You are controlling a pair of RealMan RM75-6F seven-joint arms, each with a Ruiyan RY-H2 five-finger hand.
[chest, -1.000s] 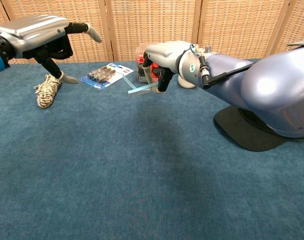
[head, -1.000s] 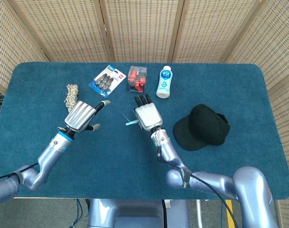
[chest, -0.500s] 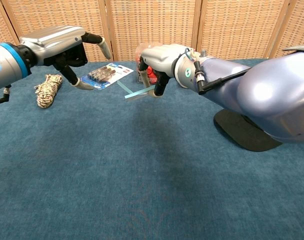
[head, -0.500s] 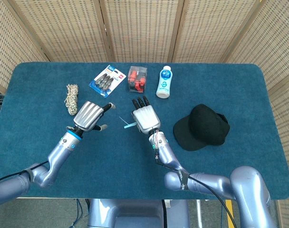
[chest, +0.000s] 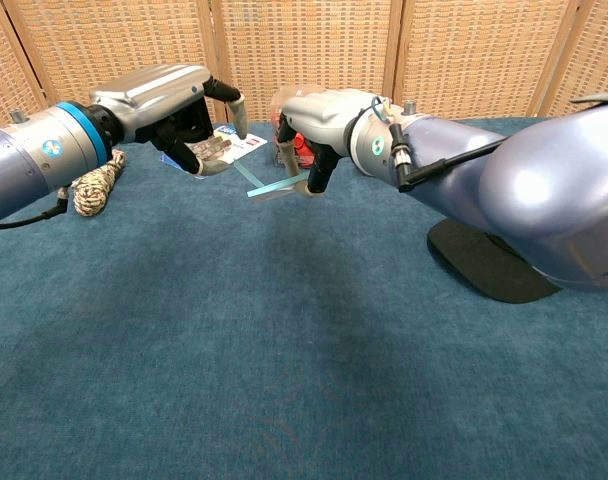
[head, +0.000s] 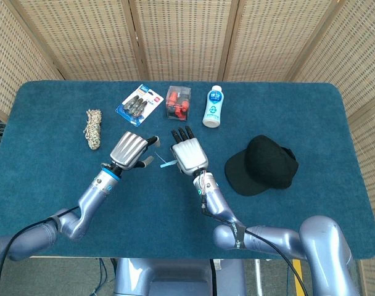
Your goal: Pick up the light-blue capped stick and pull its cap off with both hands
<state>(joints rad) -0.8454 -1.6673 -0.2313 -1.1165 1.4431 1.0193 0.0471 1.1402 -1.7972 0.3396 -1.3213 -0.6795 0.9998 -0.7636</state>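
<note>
Chest view: the light-blue capped stick [chest: 269,186] is seen pinched under the right hand [chest: 319,125], raised off the bench [chest: 284,360]; the head view shows it sticking out left of the hand. The left hand [chest: 189,115] is held beside it, fingers partly closed, empty. Blue cloth covers the bench; wicker screens [head: 187,37] stand behind. The cap cannot be made out.
</note>
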